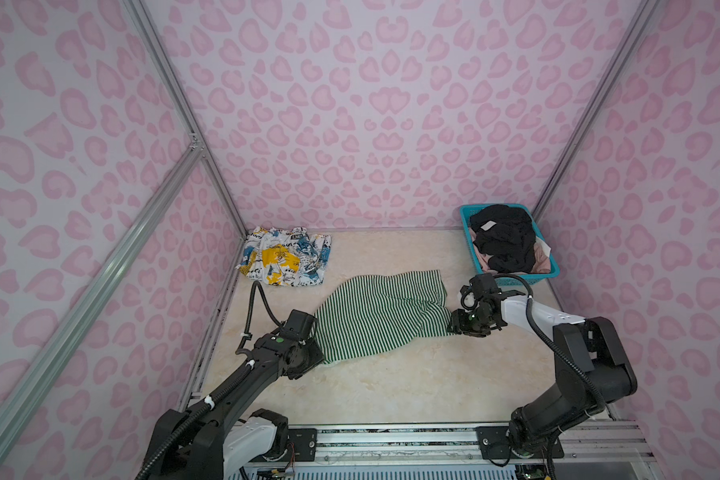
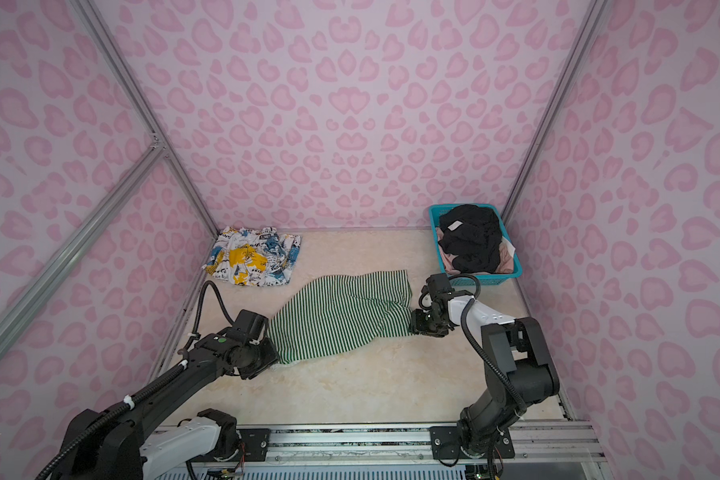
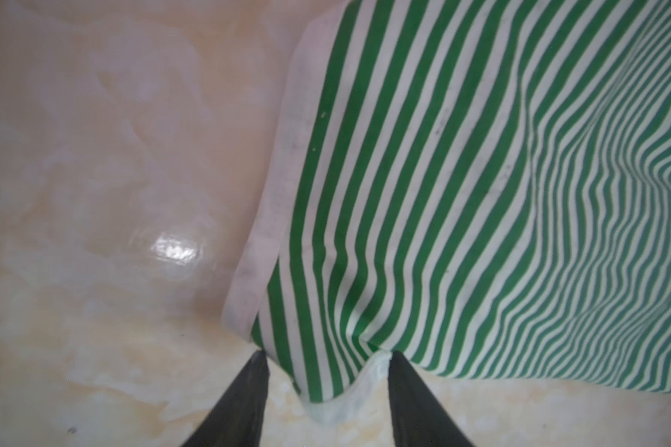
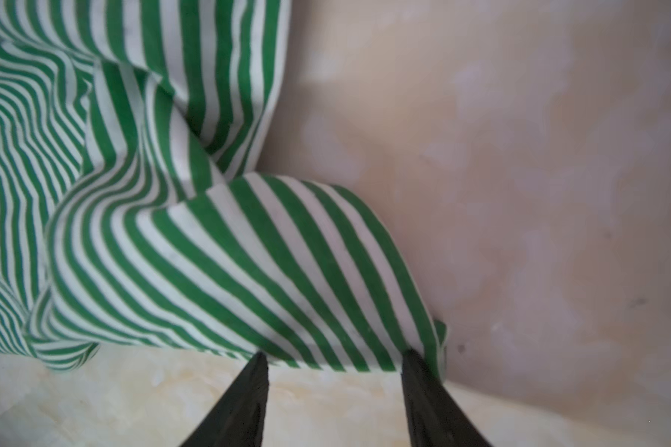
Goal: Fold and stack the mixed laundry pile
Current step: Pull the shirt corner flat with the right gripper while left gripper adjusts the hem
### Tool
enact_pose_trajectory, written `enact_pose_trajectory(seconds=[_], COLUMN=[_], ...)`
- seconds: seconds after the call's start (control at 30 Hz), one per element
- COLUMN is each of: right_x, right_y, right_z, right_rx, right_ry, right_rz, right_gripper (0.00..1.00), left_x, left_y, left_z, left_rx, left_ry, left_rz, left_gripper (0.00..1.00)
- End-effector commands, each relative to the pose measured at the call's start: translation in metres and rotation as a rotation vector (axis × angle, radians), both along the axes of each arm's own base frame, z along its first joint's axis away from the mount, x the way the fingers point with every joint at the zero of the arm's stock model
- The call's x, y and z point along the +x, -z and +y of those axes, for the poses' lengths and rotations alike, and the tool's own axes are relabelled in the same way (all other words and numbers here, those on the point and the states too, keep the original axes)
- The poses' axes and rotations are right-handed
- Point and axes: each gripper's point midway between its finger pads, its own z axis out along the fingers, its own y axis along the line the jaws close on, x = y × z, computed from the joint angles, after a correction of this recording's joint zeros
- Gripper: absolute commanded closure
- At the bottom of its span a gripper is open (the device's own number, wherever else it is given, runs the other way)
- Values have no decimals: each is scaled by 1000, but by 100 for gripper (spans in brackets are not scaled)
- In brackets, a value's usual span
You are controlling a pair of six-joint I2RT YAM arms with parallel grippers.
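A robot test booth: pink blotch-print wall panels (image 1: 391, 104) on aluminium framing (image 1: 175, 95) enclose a marble-look tabletop (image 1: 391, 386).

Black lettering on white splashed garment (image 1: 285, 255) — too small, unreadable.

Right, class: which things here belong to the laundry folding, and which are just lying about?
Job: green-striped top, splash-print garment, black garment, pale pink garment.
Lying about: teal basket, holding the black and pink ones.

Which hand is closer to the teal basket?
Right. The right hand is just in front of the basket, at one end of the striped top; the left hand is at its opposite end.
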Motion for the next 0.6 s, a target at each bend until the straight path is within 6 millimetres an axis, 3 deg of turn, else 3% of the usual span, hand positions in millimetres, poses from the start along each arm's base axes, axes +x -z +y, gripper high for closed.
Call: enact_pose_trajectory(seconds=[0.0,0.1,0.17,0.27,0.4,0.57], right_x=[8,10,8,1,-14,-29], right_y=[10,6,-4,-35,-98,-161], right_z=[-6,-2,-2,-7,-23,-39], right_rx=[-39,-23,-22,-44,-114,-142], right_ry=[25,10,-2,-18,-20,16], right_rz=[-10,-10,-16,-55,-168,-314], right_gripper=[51,73,84,93,99,100], left_x=[19,26,32,36,29,15], left_y=[1,-4,-22,-59,-111,-143], left_z=[-7,-7,-10,-3,7,5], left_rx=[-20,-6,-10,23,54,35], left_ry=[-6,-5,8,11,31,85], left_rz=[-47,-49,-72,-134,-199,-196], left_gripper=[62,84,95,98,98,98])
